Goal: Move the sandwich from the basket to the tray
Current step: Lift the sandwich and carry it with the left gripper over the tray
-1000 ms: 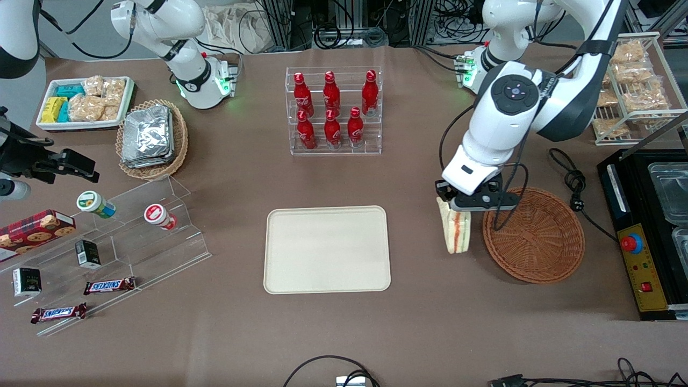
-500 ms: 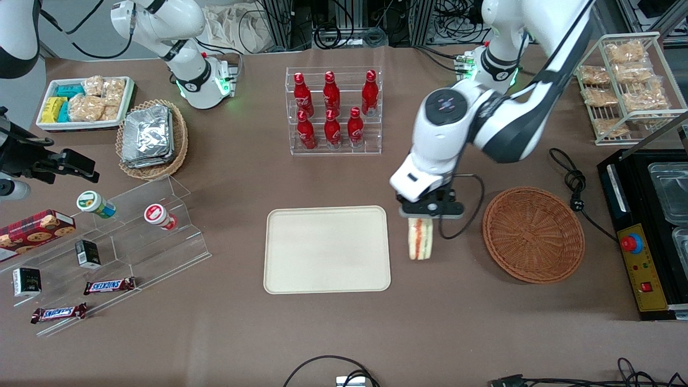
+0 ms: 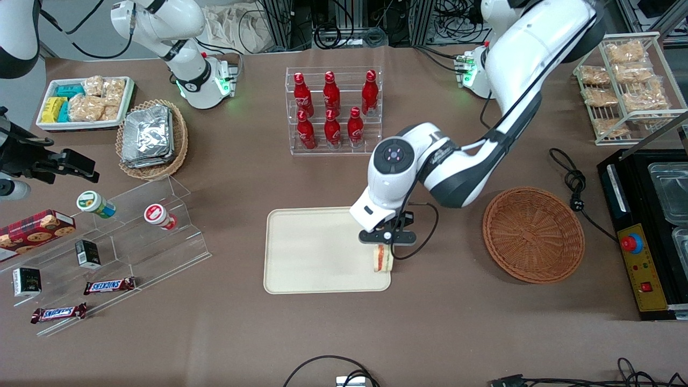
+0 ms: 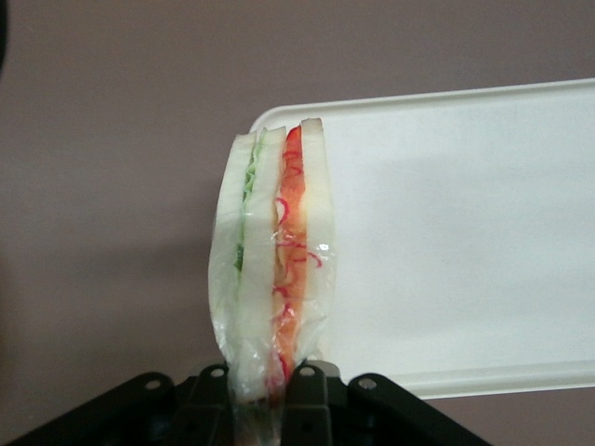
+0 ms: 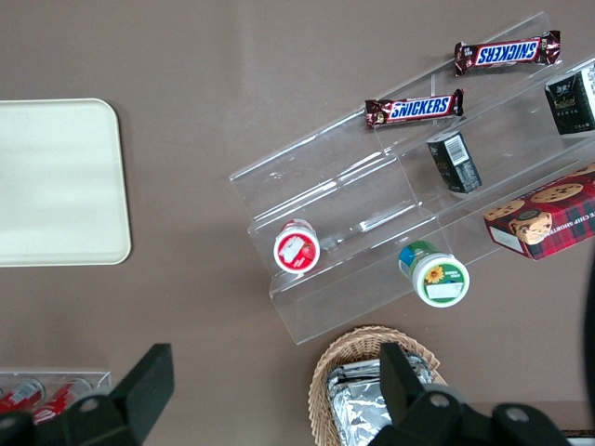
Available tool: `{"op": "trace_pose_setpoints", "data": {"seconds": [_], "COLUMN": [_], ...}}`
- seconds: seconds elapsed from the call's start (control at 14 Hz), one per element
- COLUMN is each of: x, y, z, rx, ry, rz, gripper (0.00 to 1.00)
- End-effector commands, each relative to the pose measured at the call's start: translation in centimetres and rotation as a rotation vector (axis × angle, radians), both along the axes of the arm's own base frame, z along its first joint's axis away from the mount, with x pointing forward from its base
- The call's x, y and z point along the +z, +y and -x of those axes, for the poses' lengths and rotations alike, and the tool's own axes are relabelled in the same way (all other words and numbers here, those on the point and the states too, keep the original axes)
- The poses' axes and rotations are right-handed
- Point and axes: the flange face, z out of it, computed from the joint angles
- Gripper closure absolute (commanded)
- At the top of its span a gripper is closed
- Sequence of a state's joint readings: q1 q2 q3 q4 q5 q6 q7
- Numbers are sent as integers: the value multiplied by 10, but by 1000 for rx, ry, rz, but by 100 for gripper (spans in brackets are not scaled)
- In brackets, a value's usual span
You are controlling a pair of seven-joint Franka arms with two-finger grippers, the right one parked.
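Gripping: claw [image 3: 382,240] clenched on the sandwich [image 3: 382,259], holding it by one end
Sandwich: hangs edge-up over the tray [image 3: 317,252] corner nearest the basket [image 3: 533,234]; filling layers showing [image 4: 274,265]
Tray: bare on the counter [image 3: 430,322]
Basket: beside the tray, toward the working arm's end

The sandwich [image 3: 382,259], a wrapped wedge of white bread with red and green filling, hangs edge-down from the pincer [image 3: 385,244] closed on it, above the corner of the cream rectangular tray [image 3: 317,252]. The round reddish-brown wicker basket [image 3: 533,234] sits apart, toward the working arm's end.
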State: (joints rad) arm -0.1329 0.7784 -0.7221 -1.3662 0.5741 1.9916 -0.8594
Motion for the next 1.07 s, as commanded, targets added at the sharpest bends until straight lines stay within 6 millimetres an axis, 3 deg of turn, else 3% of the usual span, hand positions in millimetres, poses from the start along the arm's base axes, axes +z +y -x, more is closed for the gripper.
{"op": "trace_pose_setpoints", "data": {"seconds": [0.0, 0.29, 0.64, 0.79, 1.0], "x": [-21, -70, -96, -102, -106], "y": [-22, -44, -52, -52, -52], "z": [-6, 11, 17, 18, 19], "rx": [4, -4, -10, -10, -6], "ry": [23, 38, 28, 37, 44], "rz": [3, -46, -64, -68, -68], "gripper": [83, 82, 80, 73, 45]}}
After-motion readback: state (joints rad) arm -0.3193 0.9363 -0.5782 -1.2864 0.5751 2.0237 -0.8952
